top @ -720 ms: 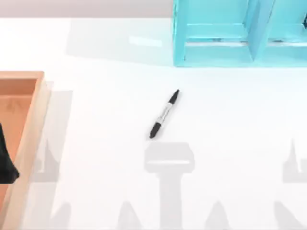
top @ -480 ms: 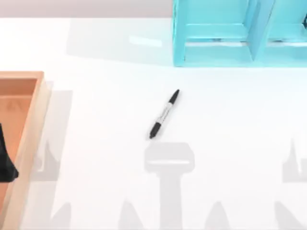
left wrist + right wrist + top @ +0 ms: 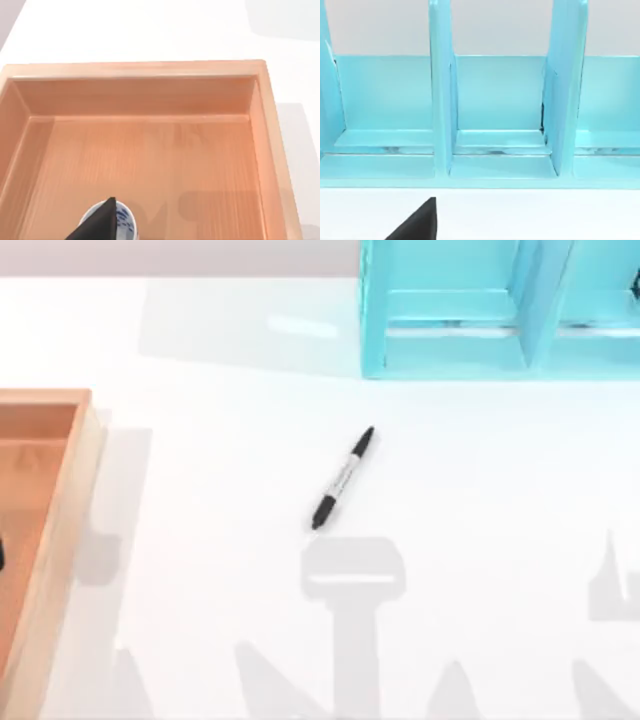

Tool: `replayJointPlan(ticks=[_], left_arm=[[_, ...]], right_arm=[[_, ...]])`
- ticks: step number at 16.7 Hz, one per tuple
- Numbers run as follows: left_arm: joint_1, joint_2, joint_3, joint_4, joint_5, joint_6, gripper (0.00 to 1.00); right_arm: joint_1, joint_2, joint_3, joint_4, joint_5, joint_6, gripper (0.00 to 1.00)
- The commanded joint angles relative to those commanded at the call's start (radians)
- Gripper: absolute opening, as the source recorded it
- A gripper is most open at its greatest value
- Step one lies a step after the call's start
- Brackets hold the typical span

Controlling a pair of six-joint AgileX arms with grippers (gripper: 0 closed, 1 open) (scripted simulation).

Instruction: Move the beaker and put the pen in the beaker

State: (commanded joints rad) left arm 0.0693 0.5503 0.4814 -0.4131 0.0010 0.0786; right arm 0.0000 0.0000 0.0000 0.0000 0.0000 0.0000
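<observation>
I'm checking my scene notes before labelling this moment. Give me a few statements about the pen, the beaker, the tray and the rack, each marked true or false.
1. The pen lies flat on the white table, apart from the tray. True.
2. The beaker stands on the blue rack. False: it sits inside the wooden tray, by the left gripper's finger.
3. The pen is already in the beaker. False: it lies out on the table.
4. The blue rack stands at the table's far edge, right of centre. True.
5. The tray is at the table's right side. False: it is at the left.
</observation>
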Motion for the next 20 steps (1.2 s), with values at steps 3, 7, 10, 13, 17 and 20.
replayJointPlan(ticks=[3,7,10,13,17,20], left_arm=[[0.038,0.287,0.235,-0.211,-0.005,0.04,1.0],[0.086,0.667,0.546,-0.487,-0.011,0.091,1.0],[0.117,0.914,0.753,-0.663,-0.012,0.123,1.0],[0.139,1.103,0.91,-0.794,-0.009,0.147,1.0],[0.153,1.225,1.011,-0.877,-0.005,0.162,1.0],[0.154,1.229,1.015,-0.88,-0.004,0.163,1.0]], right_arm=[[0.0,0.0,0.0,0.0,0.0,0.0,1.0],[0.0,0.0,0.0,0.0,0.0,0.0,1.0],[0.0,0.0,0.0,0.0,0.0,0.0,1.0],[0.0,0.0,0.0,0.0,0.0,0.0,1.0],[0.0,0.0,0.0,0.0,0.0,0.0,1.0],[0.0,0.0,0.0,0.0,0.0,0.0,1.0]])
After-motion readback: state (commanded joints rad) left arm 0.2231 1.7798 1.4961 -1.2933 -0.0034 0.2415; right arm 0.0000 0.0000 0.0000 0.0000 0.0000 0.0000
